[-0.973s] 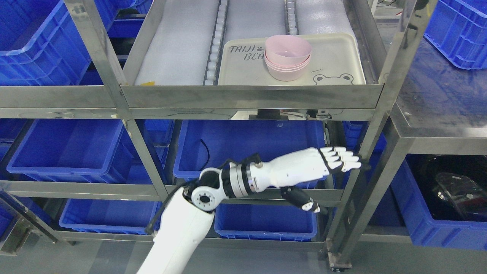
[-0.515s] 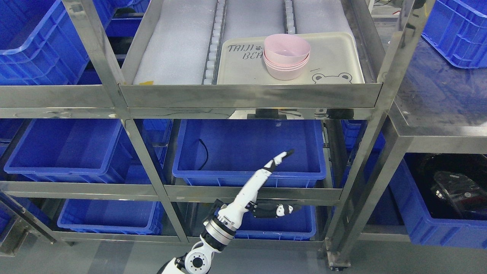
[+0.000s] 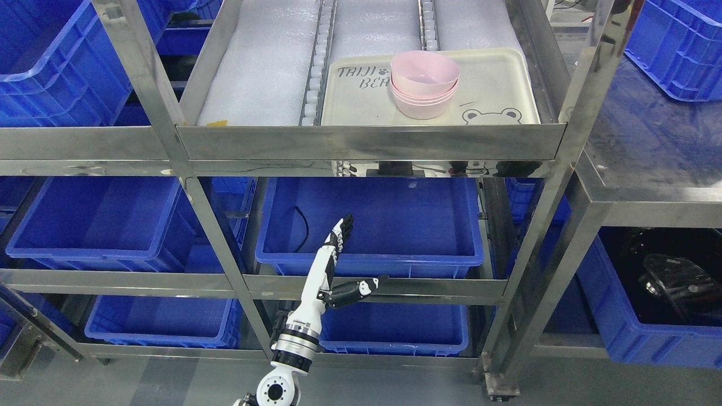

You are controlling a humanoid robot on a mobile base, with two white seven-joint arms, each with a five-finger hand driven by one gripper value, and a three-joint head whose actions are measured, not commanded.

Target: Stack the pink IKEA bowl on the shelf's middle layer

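Note:
A stack of pink bowls (image 3: 424,84) stands on a cream tray (image 3: 496,84) printed with a bear, on the right of the steel shelf layer (image 3: 366,141). My left hand (image 3: 345,256) is far below that, in front of the lower level's blue bin (image 3: 395,225). I see it edge-on, fingers straight and pointing up, thumb sticking out to the right, nothing in it. Its forearm rises from the bottom edge, left of the middle. The right arm is out of view.
White foam sheets and roller strips (image 3: 316,62) cover the shelf layer left of the tray. Steel uprights (image 3: 163,129) (image 3: 569,129) frame the bay. Blue bins (image 3: 96,220) fill the lower levels and the corners, and a steel table (image 3: 648,163) stands to the right.
The left hand has dropped and swung left, from lying flat near the right upright to standing edge-on before the middle bin. The arm has pulled back downward. The bowls have not moved.

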